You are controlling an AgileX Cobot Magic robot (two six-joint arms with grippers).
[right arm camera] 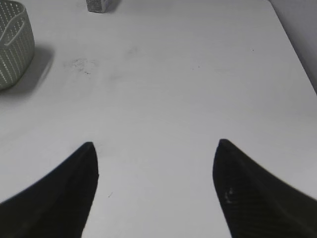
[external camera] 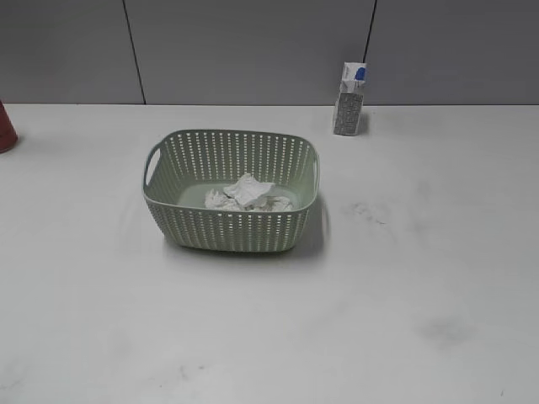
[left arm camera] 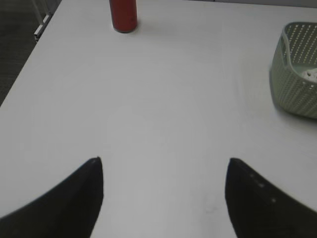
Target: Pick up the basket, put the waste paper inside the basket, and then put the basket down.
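red cylinder (left arm camera: 123,15): stands upright at the far edge of the table, ahead of the left gripper and slightly to its left; only a red sliver shows at the left border of the exterior view (external camera: 5,128).
left gripper (left arm camera: 163,171): two dark fingers spread wide apart, nothing between them — just bare table (left arm camera: 148,99) under the gap. Hangs over the white top, well apart from everything.
basket (external camera: 232,190): pale sage-green, slotted walls, cut-out handle on its left end. Sits flat on the table, upright, near the middle. From the left gripper it lies ahead and off to the right, only its corner in the left wrist view (left arm camera: 296,74). From the right gripper it lies ahead and off to the left, cut by the frame edge (right arm camera: 14,42). Neither gripper touches it.
waste paper (external camera: 247,194): crumpled white wads lying inside the basket on its floor, bunched together toward the near wall; exact count cannot be told from here. A small white bit shows over the rim in the left wrist view (left arm camera: 310,74).
carton (external camera: 349,98): white, blue and grey, upright at the back of the table by the grey wall; far ahead of the right gripper, to its left, only its base in the right wrist view (right arm camera: 101,5).
right gripper (right arm camera: 156,144): dark fingers wide apart, holding nothing — over bare, lightly scuffed table, well apart from basket and carton.
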